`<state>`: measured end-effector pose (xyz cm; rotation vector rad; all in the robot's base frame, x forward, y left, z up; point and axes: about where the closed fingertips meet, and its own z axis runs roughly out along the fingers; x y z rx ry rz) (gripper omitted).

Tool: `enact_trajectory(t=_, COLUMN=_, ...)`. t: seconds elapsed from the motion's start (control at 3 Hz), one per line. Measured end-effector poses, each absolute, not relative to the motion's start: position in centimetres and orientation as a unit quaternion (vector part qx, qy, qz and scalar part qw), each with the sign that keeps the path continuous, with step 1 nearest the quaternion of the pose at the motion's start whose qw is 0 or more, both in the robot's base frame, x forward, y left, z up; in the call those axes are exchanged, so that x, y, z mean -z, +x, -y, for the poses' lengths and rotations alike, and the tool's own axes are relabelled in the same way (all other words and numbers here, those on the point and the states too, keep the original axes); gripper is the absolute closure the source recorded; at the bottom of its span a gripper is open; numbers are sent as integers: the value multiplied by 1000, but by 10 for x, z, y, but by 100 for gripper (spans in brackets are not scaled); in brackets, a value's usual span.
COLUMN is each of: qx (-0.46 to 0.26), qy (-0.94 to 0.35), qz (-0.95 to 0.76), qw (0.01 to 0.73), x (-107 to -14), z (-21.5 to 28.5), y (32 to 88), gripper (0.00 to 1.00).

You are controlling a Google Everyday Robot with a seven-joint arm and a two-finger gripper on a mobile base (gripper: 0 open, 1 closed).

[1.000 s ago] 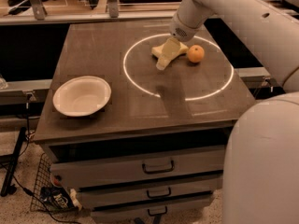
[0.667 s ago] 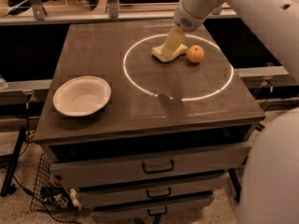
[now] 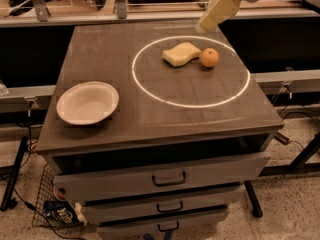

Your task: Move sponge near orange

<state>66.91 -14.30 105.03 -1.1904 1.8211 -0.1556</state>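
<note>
The pale yellow sponge (image 3: 181,53) lies flat on the table top (image 3: 150,109), inside a white circle marked on it. The small orange (image 3: 209,57) sits just to the sponge's right, a narrow gap away. My gripper (image 3: 216,12) hangs in the air at the upper right, above and behind both things, well clear of the sponge. It holds nothing.
A white bowl (image 3: 87,103) stands on the left side of the table. Below the top are three drawers (image 3: 167,178) with handles. Rails and dark shelving run behind the table. A wire basket (image 3: 55,209) sits on the floor at lower left.
The gripper was down at the sponge beside the orange. It has left the sponge and risen up and back to the right. The arm has swung out of the foreground.
</note>
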Motion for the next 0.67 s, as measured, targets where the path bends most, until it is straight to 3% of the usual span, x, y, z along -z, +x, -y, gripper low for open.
enact_trajectory(t=0.33, qx=80, qy=-447, qz=-699, qw=553, x=-1123, z=184, y=633, gripper=0)
enact_trajectory(t=0.67, qx=81, qy=-431, qz=-698, qw=566, x=-1133, z=208, y=619, gripper=0)
